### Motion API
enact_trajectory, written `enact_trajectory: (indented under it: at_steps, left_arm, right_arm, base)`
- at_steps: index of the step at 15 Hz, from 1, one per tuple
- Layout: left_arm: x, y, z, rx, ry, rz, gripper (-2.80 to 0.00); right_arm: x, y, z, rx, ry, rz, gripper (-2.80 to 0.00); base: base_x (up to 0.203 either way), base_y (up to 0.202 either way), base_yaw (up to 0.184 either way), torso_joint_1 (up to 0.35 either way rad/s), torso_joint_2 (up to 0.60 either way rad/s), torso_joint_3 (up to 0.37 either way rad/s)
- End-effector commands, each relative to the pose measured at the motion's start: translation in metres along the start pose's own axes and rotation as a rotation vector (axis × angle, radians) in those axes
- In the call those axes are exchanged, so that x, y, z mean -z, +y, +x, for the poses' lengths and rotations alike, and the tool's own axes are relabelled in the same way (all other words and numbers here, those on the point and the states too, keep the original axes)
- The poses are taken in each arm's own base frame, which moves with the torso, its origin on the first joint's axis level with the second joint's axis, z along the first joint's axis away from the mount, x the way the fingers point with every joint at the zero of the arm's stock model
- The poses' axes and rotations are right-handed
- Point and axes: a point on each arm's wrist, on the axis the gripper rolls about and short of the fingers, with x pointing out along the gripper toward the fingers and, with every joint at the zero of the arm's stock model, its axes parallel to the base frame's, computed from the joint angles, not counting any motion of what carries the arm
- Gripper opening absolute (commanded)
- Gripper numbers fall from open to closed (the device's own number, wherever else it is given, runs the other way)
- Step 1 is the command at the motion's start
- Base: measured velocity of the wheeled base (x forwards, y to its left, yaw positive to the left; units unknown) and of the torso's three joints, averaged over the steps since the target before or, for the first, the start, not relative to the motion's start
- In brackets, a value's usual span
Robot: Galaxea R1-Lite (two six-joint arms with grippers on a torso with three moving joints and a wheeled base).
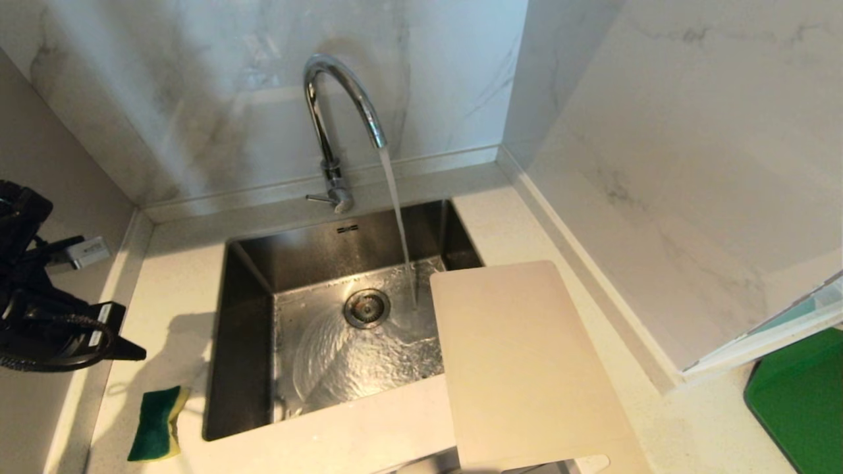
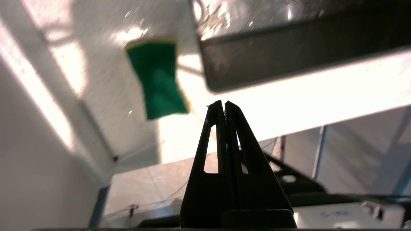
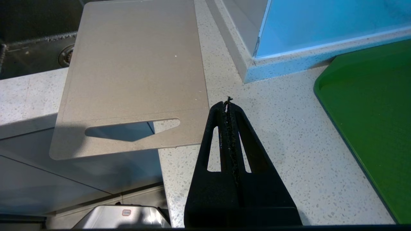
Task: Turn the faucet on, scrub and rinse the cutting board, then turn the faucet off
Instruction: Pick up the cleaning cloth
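Observation:
The chrome faucet stands behind the sink, its lever pointing left. Water streams from the spout onto the sink floor near the drain. The cream cutting board lies flat on the counter at the right, its far corner over the sink's rim and its handle slot past the counter's front edge. My left gripper is shut and empty, held above the counter left of the sink, apart from a green and yellow sponge. My right gripper is shut and empty near the board's slotted end.
The sponge lies on the counter at the sink's front left corner. My left arm sits against the left wall. A dark green mat lies at the far right, past a marble wall corner.

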Motion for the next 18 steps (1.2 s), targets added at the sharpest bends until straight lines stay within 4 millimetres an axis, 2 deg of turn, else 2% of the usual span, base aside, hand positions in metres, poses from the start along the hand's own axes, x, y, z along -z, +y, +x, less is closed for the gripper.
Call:
enact_trajectory:
  at_steps: [1, 4, 8, 11, 15, 16, 18]
  left_arm:
    - [0.016, 0.008, -0.009, -0.011, 0.009, 0.051, -2.80]
    - [0.033, 0.021, -0.011, -0.051, 0.070, 0.113, -2.80]
    - [0.055, 0.044, 0.007, -0.097, 0.179, 0.018, -2.80]
    - [0.064, 0.051, 0.020, -0.142, 0.241, 0.023, -2.80]
    - [0.058, 0.054, 0.035, -0.137, 0.245, 0.026, -2.80]
    - [0.057, 0.054, 0.040, -0.134, 0.252, 0.029, 0.00]
    - [0.054, 0.053, 0.049, -0.122, 0.259, 0.041, 0.00]
  right_arm:
    - [0.000, 0.000, 0.000, -0.001, 0.002, -0.001, -2.80]
    - [0.000, 0.000, 0.000, -0.001, 0.002, -0.001, -2.80]
    - [0.000, 0.000, 0.000, -0.001, 0.002, -0.001, -2.80]
    - [0.000, 0.000, 0.000, -0.001, 0.002, -0.001, -2.80]
    - [0.000, 0.000, 0.000, -0.001, 0.002, -0.001, -2.80]
    - [0.000, 0.000, 0.000, -0.001, 0.002, -0.001, -2.80]
    - [0.000, 0.000, 0.000, -0.001, 0.002, -0.001, -2.80]
  base:
    - [0.000, 0.000, 0.000, 0.000, 0.00, 0.000]
    - [0.000, 0.000, 0.000, 0.000, 0.00, 0.000]
    - [0.000, 0.000, 0.000, 0.000, 0.00, 0.000]
    - [0.000, 0.000, 0.000, 0.000, 0.00, 0.000]
    - [0.000, 0.000, 0.000, 0.000, 0.00, 0.000]
    - [0.000, 0.000, 0.000, 0.000, 0.00, 0.000]
    - [0.000, 0.000, 0.000, 0.000, 0.00, 0.000]
